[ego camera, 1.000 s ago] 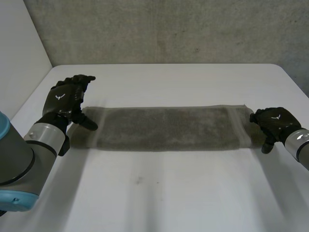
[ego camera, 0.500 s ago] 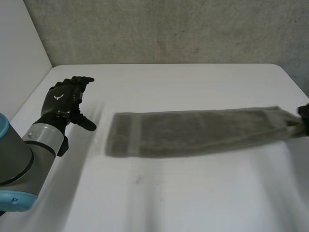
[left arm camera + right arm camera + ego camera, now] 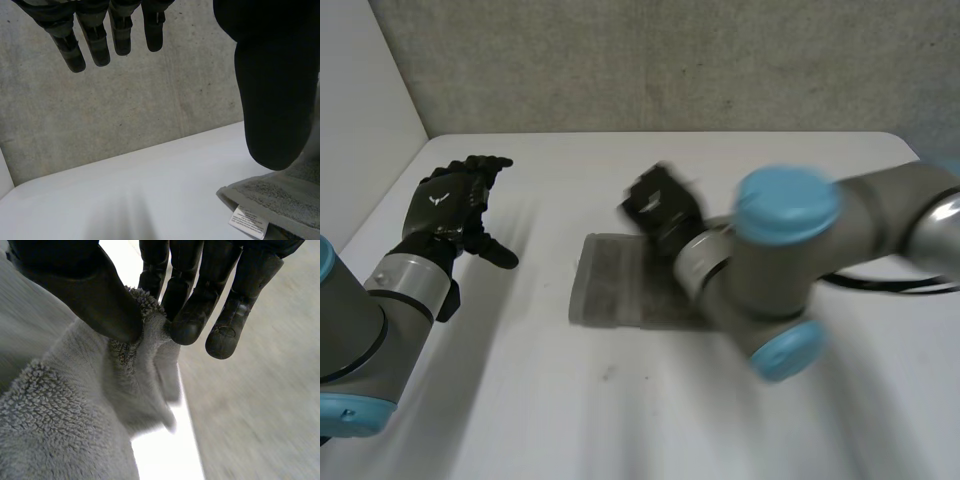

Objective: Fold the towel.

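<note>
The grey towel (image 3: pixel 608 285) lies in the middle of the white table, and my right arm hides much of it. My right hand (image 3: pixel 660 203) hovers above the towel's far side, my arm reaching across from the right. In the right wrist view my right hand (image 3: pixel 95 300) pinches an edge of the towel (image 3: pixel 75 420) between thumb and fingers, and the cloth hangs from the grip. My left hand (image 3: pixel 448 205) is raised to the left of the towel, apart from it, with its fingers (image 3: pixel 100 40) straight. Below its thumb lies a towel corner (image 3: pixel 280 197) with a white label (image 3: pixel 247 220).
The white table (image 3: pixel 620 420) ends at a grey concrete wall (image 3: pixel 670 60) behind. A white side wall (image 3: pixel 355 100) stands at the left. My right arm's wrist (image 3: pixel 785 280) sits low over the table's middle.
My right hand closed on the towel's right end, dragged the towel right, then swung the end leftward over the rest. My left hand stayed open and hardly moved.
</note>
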Controlling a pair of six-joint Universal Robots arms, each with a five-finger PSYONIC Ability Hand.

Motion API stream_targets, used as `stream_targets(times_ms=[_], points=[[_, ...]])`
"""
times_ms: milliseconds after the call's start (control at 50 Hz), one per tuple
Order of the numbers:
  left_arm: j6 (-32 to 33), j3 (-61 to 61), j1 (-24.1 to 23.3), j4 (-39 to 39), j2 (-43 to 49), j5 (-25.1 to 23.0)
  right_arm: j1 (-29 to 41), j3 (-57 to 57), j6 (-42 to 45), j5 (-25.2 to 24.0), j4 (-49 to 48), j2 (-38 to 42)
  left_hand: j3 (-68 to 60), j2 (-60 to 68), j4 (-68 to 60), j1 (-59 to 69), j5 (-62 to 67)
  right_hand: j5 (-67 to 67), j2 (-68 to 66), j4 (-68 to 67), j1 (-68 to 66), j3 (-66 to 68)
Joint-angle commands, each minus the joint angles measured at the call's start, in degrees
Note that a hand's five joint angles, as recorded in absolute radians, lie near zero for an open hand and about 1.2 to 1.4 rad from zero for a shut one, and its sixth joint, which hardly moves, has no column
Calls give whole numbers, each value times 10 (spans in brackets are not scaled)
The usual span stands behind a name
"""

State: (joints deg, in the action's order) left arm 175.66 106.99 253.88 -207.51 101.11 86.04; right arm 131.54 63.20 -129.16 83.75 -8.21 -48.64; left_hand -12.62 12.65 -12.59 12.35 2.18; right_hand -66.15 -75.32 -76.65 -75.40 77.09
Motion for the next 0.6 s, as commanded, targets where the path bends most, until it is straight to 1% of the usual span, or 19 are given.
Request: stream_targets(times_ms=[20,100,120,140,160,180,200,220,260,280,300,320,360,380,420,440,480,580,600], points=[[0,1,-1,0,1,0,79,-15,5,-23,-14,83,-13,13,-13,16,17,-39,-47,-34,-46,29],[0,0,-1,0,1,0,80,-8,4,-34,-9,84,-10,9,-10,12,14,-39,-47,-34,-46,29],[0,0,-1,0,1,0,79,-5,1,-33,-7,79,-10,9,-10,12,14,196,187,201,188,-205],[0,1,-2,0,1,0,77,2,-2,-27,-5,70,-6,6,-7,9,11,533,524,538,525,-542],[0,0,-2,0,1,0,77,3,-2,-27,-5,70,-6,6,-7,9,11,536,528,541,529,-546],[0,0,-2,0,1,0,74,19,-9,-25,-2,50,-6,6,-7,9,11,661,653,666,654,-671],[0,0,-3,0,1,0,67,43,-24,-22,1,18,-6,6,-7,9,11,661,653,666,654,-671],[0,0,-4,0,1,0,67,43,-24,-22,1,18,-6,6,-7,9,11,661,653,666,654,-671],[0,0,-5,0,1,0,8,109,-91,-28,1,-50,-6,6,-7,9,11,661,653,666,654,-671],[1,0,-6,0,1,0,7,110,-91,-28,1,-51,-6,6,-7,9,11,661,653,666,654,-671],[1,0,-6,0,1,0,-24,144,-134,-30,1,-84,-6,6,-7,9,11,661,653,666,654,-671],[1,0,-7,0,1,0,-24,144,-134,-30,1,-84,-6,6,-7,9,11,661,653,666,654,-671],[1,0,-7,0,1,0,-84,209,-211,-36,-4,-144,-6,6,-7,9,11,661,653,666,654,-671],[1,0,-7,0,1,0,-84,209,-211,-36,-4,-145,-6,6,-7,9,11,661,653,666,654,-671],[1,0,-7,-1,2,1,-136,262,-264,-60,-5,-166,-6,6,-7,9,11,661,653,666,654,-671],[1,0,-7,-1,2,1,-136,262,-264,-61,-5,-166,-6,6,-7,9,11,661,653,666,654,-671],[1,-1,-8,-1,2,1,-174,299,-265,-84,-3,-163,-6,6,-7,9,11,661,653,666,654,-671],[1,-1,-11,-1,5,1,-205,335,-230,-85,-8,-135,-6,6,-7,9,11,651,643,656,644,-661],[1,-1,-14,-1,5,1,-210,336,-213,-83,-9,-127,-6,6,-7,9,11,559,551,564,551,-568]])
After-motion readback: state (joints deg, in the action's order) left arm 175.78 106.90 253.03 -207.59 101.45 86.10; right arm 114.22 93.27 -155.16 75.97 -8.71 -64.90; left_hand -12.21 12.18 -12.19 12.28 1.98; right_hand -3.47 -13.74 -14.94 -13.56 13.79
